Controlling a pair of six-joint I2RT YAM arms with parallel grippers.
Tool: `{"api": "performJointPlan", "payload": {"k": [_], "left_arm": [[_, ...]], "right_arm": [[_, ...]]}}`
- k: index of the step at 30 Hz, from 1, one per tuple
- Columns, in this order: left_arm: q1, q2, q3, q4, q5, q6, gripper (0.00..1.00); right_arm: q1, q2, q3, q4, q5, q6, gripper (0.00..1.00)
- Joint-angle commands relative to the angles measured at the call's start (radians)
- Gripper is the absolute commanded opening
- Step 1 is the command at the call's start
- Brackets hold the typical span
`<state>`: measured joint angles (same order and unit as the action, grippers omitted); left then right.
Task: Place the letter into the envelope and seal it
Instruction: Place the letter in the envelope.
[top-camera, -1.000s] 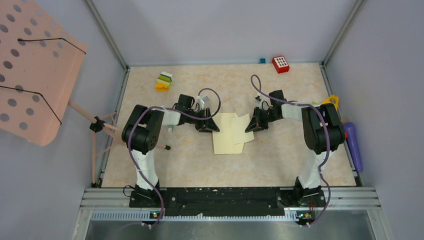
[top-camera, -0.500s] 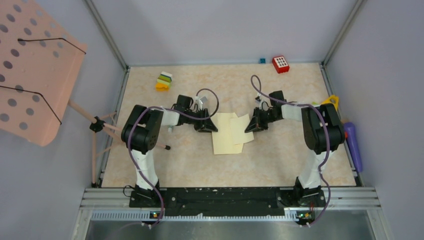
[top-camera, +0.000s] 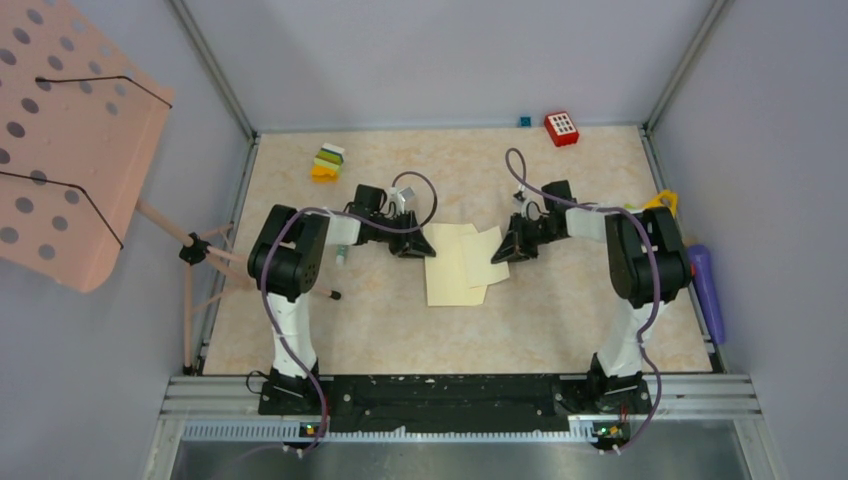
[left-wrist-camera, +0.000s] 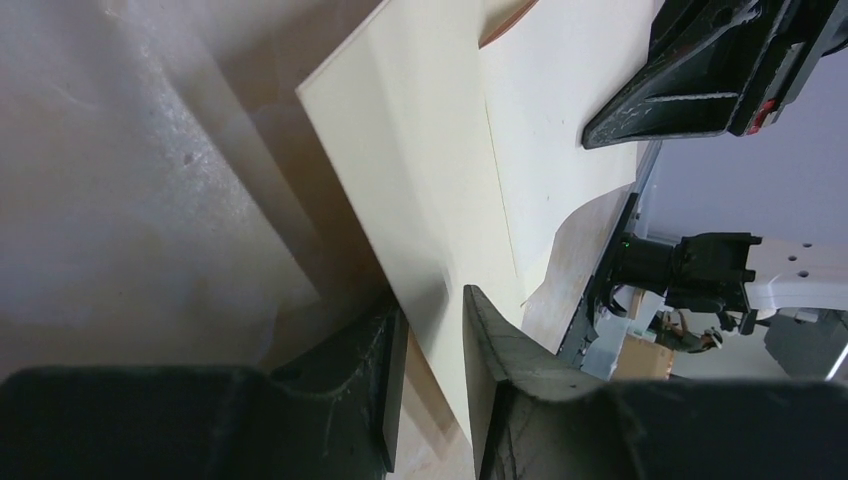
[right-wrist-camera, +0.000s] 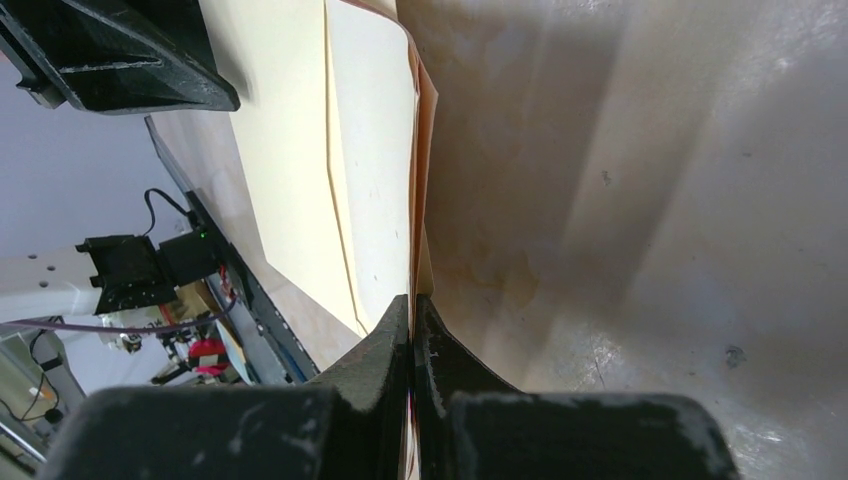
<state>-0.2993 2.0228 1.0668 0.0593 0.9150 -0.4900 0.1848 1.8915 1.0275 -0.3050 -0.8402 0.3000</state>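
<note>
Bench: beige marbled bench (top-camera: 560, 310), with both arms reaching towards its middle from the near edge.
Envelope: pale yellow rectangular paper envelope (top-camera: 445, 275) lying flat in the middle of the bench, between the two grippers.
Letter: smaller pale paper sheet, the letter (top-camera: 488, 255), lying a little tilted over the right part of the envelope; its right edge sticks out past the envelope.
Left gripper: the left gripper (left-wrist-camera: 430, 370) is low on the bench at the left edge of the envelope (left-wrist-camera: 420, 150). Its fingers (left-wrist-camera: 385, 390) stand a small way apart, one on each side of that edge. A gap shows between them, so the paper is not pinched.
Right gripper: the right gripper (right-wrist-camera: 411, 310) is at the right side of the papers. Its fingers (right-wrist-camera: 385, 345) are pressed together on the edge of the letter (right-wrist-camera: 372, 150), which rises slightly there and shows a tan edge. The envelope (right-wrist-camera: 280, 130) lies beyond it.
Far side of bench: red block with white dots (top-camera: 561, 128) near the far right corner, and a small stack of green, yellow and white blocks (top-camera: 327, 162) near the far left.
Outside the bench: pink perforated panel on a stand (top-camera: 70, 130) at the left; purple object (top-camera: 706, 285) at the right.
</note>
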Motion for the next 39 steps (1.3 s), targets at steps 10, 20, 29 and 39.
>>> {"api": "performJointPlan", "payload": {"k": [10, 20, 29, 39], "left_arm": [[0.002, 0.026, -0.005, 0.202, -0.078, -0.122, 0.28], [-0.020, 0.033, -0.030, 0.242, -0.090, -0.152, 0.22], [-0.034, 0.033, -0.035, 0.250, -0.091, -0.159, 0.22], [-0.032, 0.004, -0.058, 0.235, -0.131, -0.153, 0.18]], "right_arm": [[-0.048, -0.087, 0.000, 0.058, -0.037, 0.021, 0.00], [-0.050, -0.063, -0.013, 0.079, -0.069, 0.034, 0.00], [-0.038, -0.045, -0.017, 0.075, -0.076, 0.031, 0.00], [-0.054, -0.082, -0.025, 0.025, -0.069, 0.011, 0.00]]}}
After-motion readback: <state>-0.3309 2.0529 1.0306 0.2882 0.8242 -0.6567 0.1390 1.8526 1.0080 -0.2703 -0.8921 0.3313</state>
